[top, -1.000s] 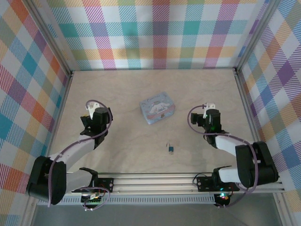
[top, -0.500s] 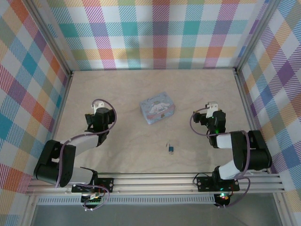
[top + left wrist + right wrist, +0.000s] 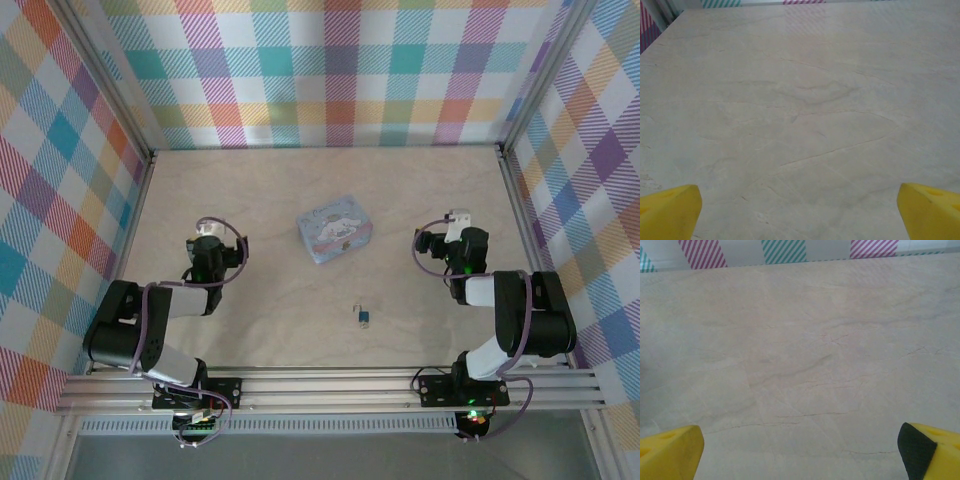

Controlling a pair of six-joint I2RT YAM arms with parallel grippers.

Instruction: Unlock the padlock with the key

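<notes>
Top external: padlock (image 3: 363, 317) lying on table (image 3: 270, 190), lower centre of frame, just below pale blue tin (image 3: 335, 229). Left gripper (image 3: 207, 240) sitting mid-left, right gripper (image 3: 462, 232) mid-right. Padlock lying between them, lower in frame, well apart from both. Wrist views: left fingers (image 3: 670, 210) and right fingers (image 3: 670, 450) standing spread wide, gripping nothing.

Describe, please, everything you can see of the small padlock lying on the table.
The padlock is tiny, with a blue body and what looks like a thin dark metal loop at its far end. It lies on the pale marble-patterned table, near the front middle, closer to the front edge than the pale blue tin. Only the table touches it. It is too small to tell whether it is locked.
</notes>
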